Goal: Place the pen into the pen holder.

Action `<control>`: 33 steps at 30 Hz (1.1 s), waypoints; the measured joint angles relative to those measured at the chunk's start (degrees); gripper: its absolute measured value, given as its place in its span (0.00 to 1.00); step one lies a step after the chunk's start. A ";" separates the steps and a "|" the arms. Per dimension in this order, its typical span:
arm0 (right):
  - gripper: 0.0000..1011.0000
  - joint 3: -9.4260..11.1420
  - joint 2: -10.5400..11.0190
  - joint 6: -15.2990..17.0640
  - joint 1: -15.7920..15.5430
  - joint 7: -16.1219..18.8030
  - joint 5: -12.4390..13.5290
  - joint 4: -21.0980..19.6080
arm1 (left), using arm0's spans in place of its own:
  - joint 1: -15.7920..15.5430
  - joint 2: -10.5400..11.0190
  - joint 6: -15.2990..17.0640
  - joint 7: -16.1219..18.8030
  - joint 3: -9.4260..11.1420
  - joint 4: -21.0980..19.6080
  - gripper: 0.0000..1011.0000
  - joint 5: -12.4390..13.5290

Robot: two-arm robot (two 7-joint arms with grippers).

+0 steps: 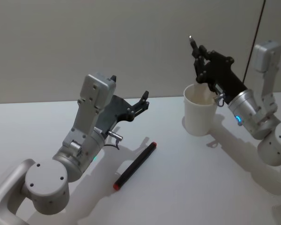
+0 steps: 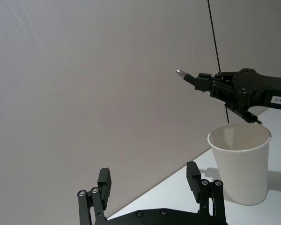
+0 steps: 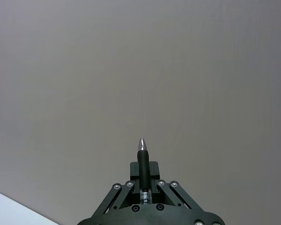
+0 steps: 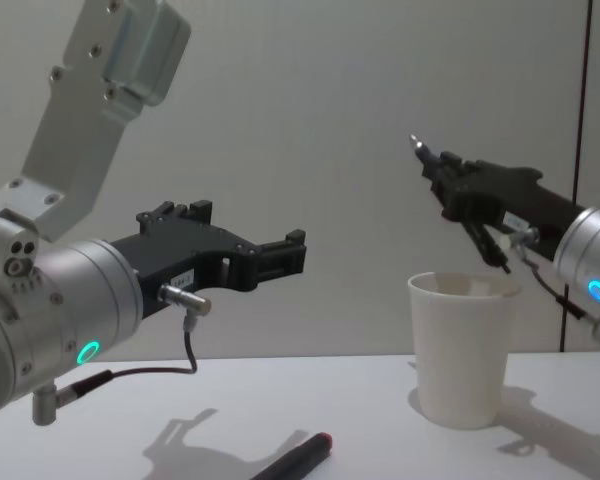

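Remote head-camera view. White table: I see a black marker with a red end lying flat near its middle. Beyond the table's far edge I see a plain grey wall, crossed by a thin dark cord.

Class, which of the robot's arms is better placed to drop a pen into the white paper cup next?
Right. The right hand grips a black, silver-tipped pen just above the white paper cup; the left hand is open and empty, farther from it.
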 joint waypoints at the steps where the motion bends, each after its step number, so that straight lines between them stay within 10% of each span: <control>1: 0.11 -0.16 -0.19 -0.73 0.32 -0.03 -0.50 0.91 | 0.00 0.00 0.00 0.00 0.00 0.00 0.99 0.00; 14: 0.12 -1.26 -1.67 -5.67 2.69 -0.95 -3.50 7.08 | 0.00 0.00 0.00 0.00 0.00 0.00 0.99 0.00; 33: 0.68 -1.70 -2.32 -7.87 3.75 -1.38 -4.75 9.78 | 0.00 0.00 0.00 0.00 0.00 0.00 0.99 0.00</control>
